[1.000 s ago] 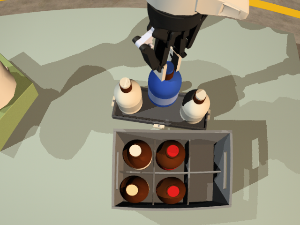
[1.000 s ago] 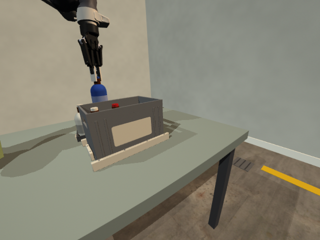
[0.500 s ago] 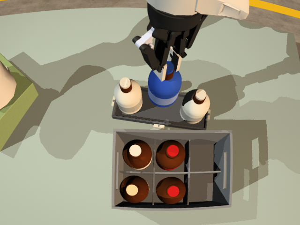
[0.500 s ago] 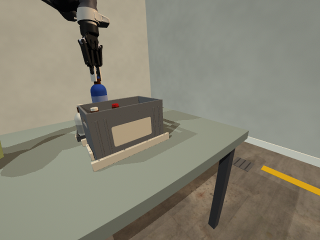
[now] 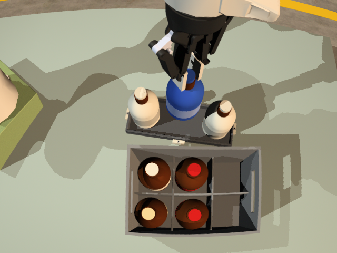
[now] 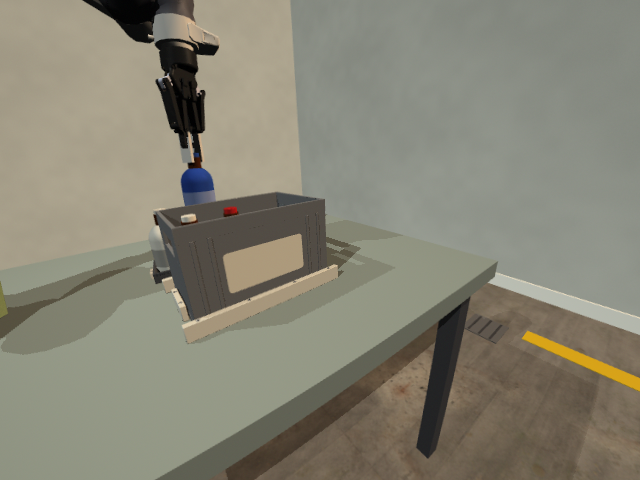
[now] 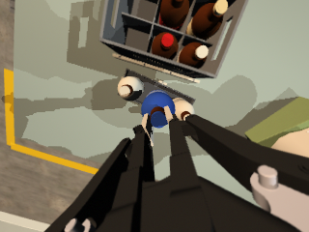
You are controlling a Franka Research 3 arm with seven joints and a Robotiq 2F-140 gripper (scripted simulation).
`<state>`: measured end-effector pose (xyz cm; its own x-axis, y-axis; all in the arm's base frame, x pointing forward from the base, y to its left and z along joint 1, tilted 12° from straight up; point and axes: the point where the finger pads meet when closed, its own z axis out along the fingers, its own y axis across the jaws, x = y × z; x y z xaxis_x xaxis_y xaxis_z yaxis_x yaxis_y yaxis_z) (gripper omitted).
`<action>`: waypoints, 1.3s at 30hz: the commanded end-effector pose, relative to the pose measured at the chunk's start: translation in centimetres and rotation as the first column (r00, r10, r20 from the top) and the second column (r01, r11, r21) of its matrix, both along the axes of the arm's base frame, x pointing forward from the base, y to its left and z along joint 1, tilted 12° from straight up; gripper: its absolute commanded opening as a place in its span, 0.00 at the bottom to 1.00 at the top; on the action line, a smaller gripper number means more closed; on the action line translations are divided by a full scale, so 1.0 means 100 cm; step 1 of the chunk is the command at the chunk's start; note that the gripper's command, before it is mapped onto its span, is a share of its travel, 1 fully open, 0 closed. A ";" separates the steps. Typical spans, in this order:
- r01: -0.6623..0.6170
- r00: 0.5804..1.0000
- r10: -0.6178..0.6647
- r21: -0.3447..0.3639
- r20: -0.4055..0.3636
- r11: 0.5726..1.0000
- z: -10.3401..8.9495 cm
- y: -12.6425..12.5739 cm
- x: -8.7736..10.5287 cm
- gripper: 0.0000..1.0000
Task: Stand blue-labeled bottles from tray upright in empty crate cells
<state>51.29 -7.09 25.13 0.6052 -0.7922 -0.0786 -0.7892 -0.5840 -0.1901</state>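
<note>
the end effector (image 5: 190, 77) is clamped on the neck of the blue-labeled bottle (image 5: 185, 101), which hangs upright, long axis vertical, apparently lifted above the tray (image 5: 177, 133) at frame centre; no writing readable. the crate (image 5: 258, 190) sits below.

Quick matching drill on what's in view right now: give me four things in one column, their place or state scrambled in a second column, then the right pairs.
Things:
1. blue bottle
2. cream bottles
3. red-capped bottles
4. crate right-hand cells

Places or states:
A. in the crate's middle cells
B. no bottle in them
C. gripped at the neck by the gripper, lifted over the tray
D. upright at the two ends of the tray

Pairs: 1-C, 2-D, 3-A, 4-B
</note>
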 end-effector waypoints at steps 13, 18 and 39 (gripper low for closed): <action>-0.001 1.000 0.001 -0.009 0.013 1.000 0.015 -0.006 0.001 0.00; -0.001 1.000 0.001 -0.009 0.013 1.000 0.020 -0.007 0.001 0.00; -0.001 1.000 0.001 -0.009 0.013 1.000 0.039 -0.010 -0.002 0.00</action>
<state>51.12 -7.69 28.35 0.6046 -0.7932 -0.0729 -0.7887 -0.5833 -0.1943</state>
